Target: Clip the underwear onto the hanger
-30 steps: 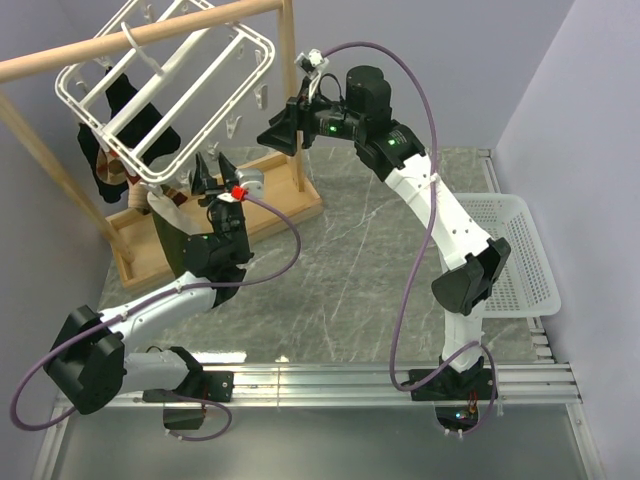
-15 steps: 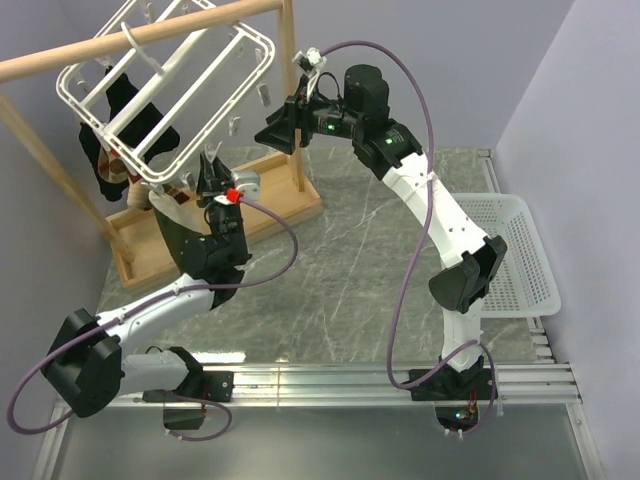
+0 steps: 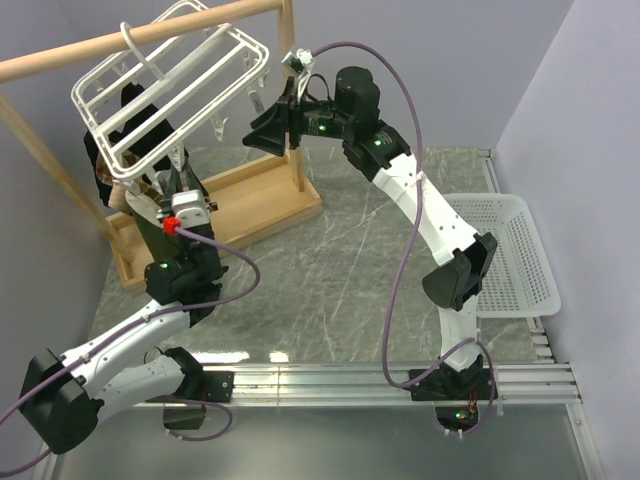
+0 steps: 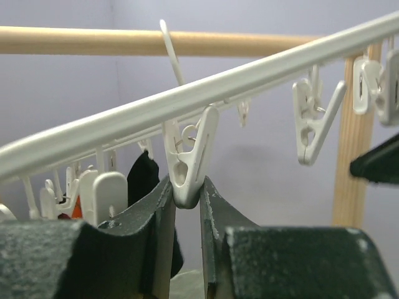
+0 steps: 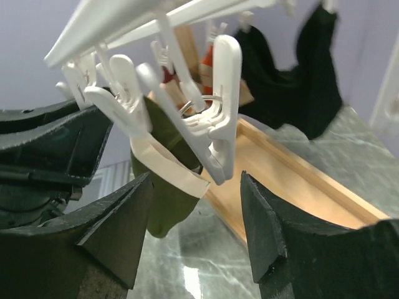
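Observation:
The white hanger [image 3: 200, 108] hangs tilted from the wooden rail [image 3: 60, 60]; its bar also crosses the left wrist view [image 4: 249, 75]. My left gripper [image 3: 180, 162] points up under it, and its jaws [image 4: 186, 194] press both sides of the lower end of a white clip [image 4: 190, 156]. The olive-green underwear [image 5: 165, 199], with a cream waistband, dangles from the clips beside the left fingers [image 5: 56, 143]; it also shows by my left wrist [image 3: 150, 228]. My right gripper [image 3: 255, 128] is open, with another clip [image 5: 218, 124] just above its gap [image 5: 196, 208].
A black garment with tan-red patches [image 5: 299, 87] hangs at the frame's far side [image 3: 100, 160]. The wooden stand's base tray [image 3: 250, 195] lies below the hanger, with its upright post [image 3: 292, 90] by the right gripper. A white mesh basket [image 3: 515, 250] sits at the right.
My left arm has swung left and up under the hanger. The hanger has tipped and shifted. My right gripper has moved a little left, towards the hanger's edge.

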Controlling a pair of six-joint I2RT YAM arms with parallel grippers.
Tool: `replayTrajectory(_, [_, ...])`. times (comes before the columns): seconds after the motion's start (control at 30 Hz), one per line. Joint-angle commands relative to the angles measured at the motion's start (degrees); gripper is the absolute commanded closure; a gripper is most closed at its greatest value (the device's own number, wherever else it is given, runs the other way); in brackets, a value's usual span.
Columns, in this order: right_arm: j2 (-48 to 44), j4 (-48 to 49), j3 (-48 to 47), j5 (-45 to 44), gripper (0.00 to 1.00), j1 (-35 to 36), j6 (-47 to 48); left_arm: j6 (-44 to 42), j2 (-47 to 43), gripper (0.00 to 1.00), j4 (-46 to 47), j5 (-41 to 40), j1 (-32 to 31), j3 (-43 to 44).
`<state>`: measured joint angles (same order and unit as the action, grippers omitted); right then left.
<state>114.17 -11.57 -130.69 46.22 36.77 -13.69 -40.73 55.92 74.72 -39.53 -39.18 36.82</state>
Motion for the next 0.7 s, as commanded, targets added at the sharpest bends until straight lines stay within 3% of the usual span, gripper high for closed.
replayTrajectory(0.0, [0.26, 4.63, -4.13, 3.18, 0.35, 1.54, -1.34, 6.71, -2.3, 0.99, 4.21, 2.61, 0.51, 0.18])
replayTrajectory(0.2, [-0.09, 5.34, -4.48, 3.44, 0.37, 2.86, 0.16, 7.42, -2.13, 0.97, 1.49, 3.93, 0.59, -0.08])
replayTrajectory(0.5, [-0.79, 5.69, -2.46, -0.69, 0.33, 2.95, 0.42, 7.42, -0.9, 0.69, 1.39, 3.14, 0.68, 0.01])
replayTrajectory(0.67, [-0.44, 5.68, -3.16, -1.04, 0.33, 2.95, 0.6, 5.66, 0.85, 0.64, 4.55, 2.35, 0.6, 0.53])
